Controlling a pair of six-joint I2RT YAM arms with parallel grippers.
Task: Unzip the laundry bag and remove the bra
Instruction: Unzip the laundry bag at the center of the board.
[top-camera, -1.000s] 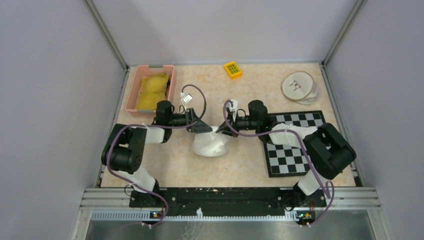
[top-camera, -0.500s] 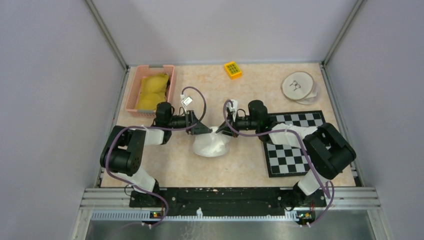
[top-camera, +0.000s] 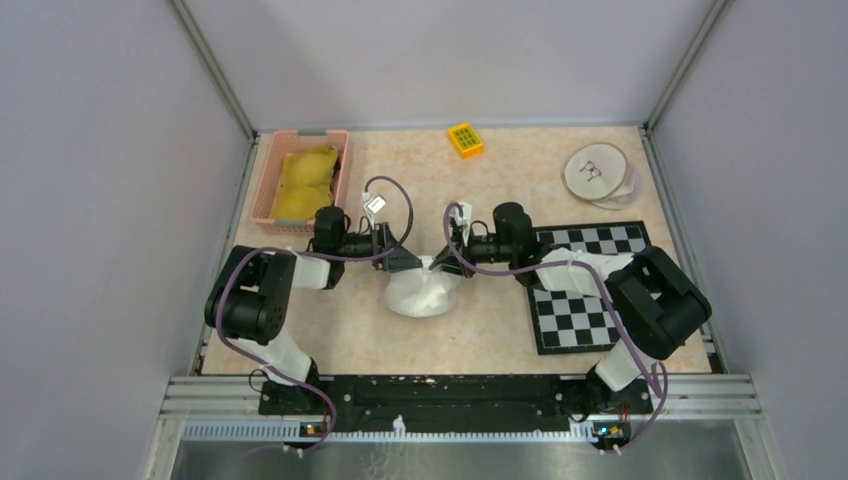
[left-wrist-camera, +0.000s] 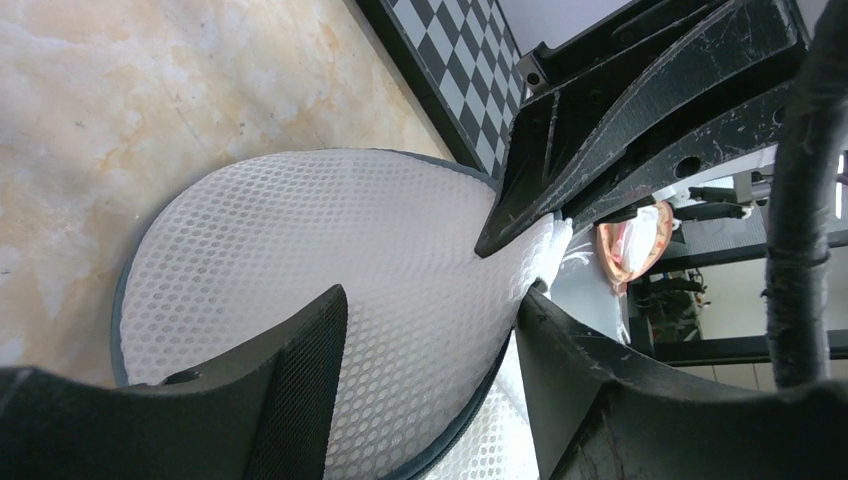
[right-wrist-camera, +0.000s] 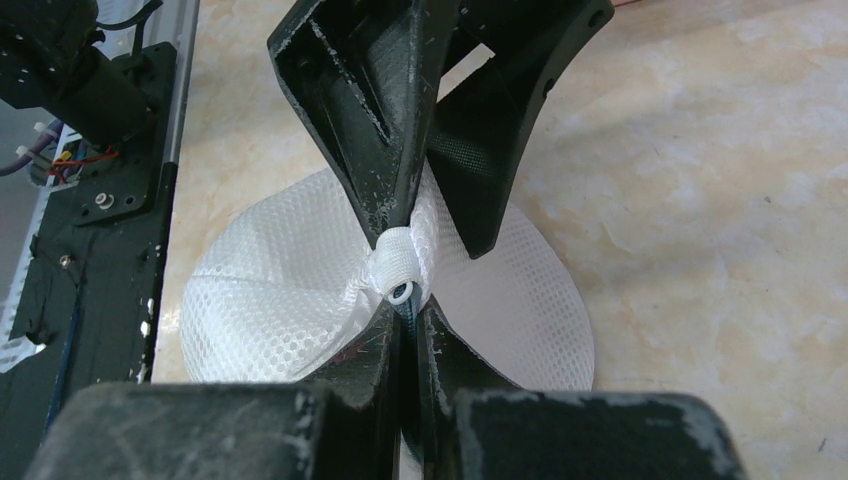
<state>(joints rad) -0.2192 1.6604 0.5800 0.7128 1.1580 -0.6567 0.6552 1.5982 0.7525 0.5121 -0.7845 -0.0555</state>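
Top camera looks down — wrist cameras, close, share the laundry bag (top-camera: 420, 292).

Laundry bag (top-camera: 422, 292): white honeycomb mesh cloth; table (top-camera: 500, 180): smooth, marbled, glossy.

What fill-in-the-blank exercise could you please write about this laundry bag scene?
The right hand is ____ on the tab of the laundry bag.
The left hand stands ____ around the bag.
The pink basket holds a ____ item.
The ____ arm reaches over the chessboard.
Missing: shut, open, yellow, right.
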